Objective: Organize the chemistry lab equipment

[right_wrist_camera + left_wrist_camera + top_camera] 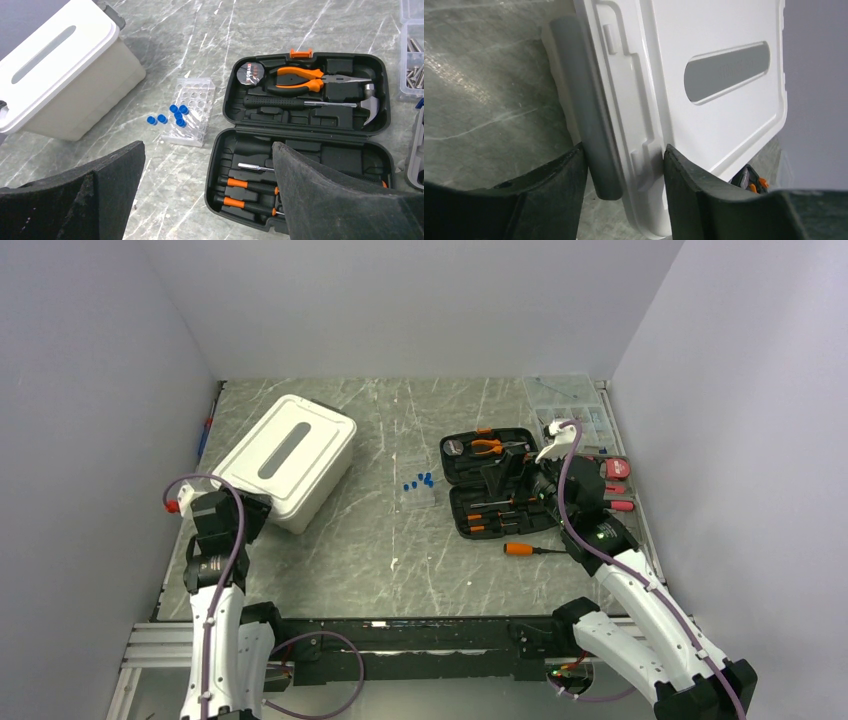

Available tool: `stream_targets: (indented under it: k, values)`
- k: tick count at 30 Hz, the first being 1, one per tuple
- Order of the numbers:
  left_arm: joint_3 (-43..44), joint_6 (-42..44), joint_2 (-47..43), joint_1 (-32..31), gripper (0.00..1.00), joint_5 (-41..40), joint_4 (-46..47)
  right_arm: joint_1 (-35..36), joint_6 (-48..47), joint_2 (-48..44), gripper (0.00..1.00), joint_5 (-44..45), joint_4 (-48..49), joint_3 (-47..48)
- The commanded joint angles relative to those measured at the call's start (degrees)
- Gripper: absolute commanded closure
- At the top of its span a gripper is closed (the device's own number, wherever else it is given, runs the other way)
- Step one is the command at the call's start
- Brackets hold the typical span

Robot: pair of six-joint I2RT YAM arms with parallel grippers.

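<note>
Entry one, left gripper [625, 150]: jaws partly apart, astride the near edge of the white box [719, 25]. One finger lies against the grey latch bar [579, 85] and the other against the lid's stepped rim. Whether they are clamped tight cannot be told. The lid's grey oval inset runs away beyond the fingertips, and the table [479, 100] shows on the latch side. Entry two, right gripper [207, 150]: jaws spread wide, holding nothing and touching nothing, hanging above the near half of the open black tool case [300, 125]. Directly below and between the fingers are orange-handled screwdrivers [250, 187] seated in the case's near half. In the far half are pliers [295, 75], a hammer [367, 97] and a round tape measure [250, 74]. Beyond the left finger, just beside the case and apart from it, the clear perforated rack [192, 110] lies flat on the table. Blue caps [177, 114] cluster on the side of the rack nearer the white box, with two more on the table just off that side. The white box stands farther out in the same direction. Off the right finger's side is the clear parts box [412, 50], holding metal fasteners. On the table on the arm's side of the case lies a loose orange-handled screwdriver [525, 549].
</note>
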Motion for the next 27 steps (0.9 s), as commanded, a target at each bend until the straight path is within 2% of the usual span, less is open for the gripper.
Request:
stream_targets:
  k: [1,7,20,27]
  values:
    - [1.2,3.0,0.0,0.3,0.45,-4.8,-6.8,-0.1,-0.7,-0.3,0.0,-0.5,2.9,0.1]
    - [3.1,5.6,0.0,0.3,0.51,-7.6,-9.2,-0.1,-0.7,-0.2,0.0,-0.6,3.1,0.1]
    - [5.9,12.2,0.5,0.2,0.73,-10.0,-9.5,-0.1,-0.6,-0.3,0.0,-0.4,3.1,0.1]
    - [6.4,15.6,1.3,0.3,0.82,-10.0,-8.8,-0.1,-0.6,-0.3,0.0,-0.4,3.1,0.1]
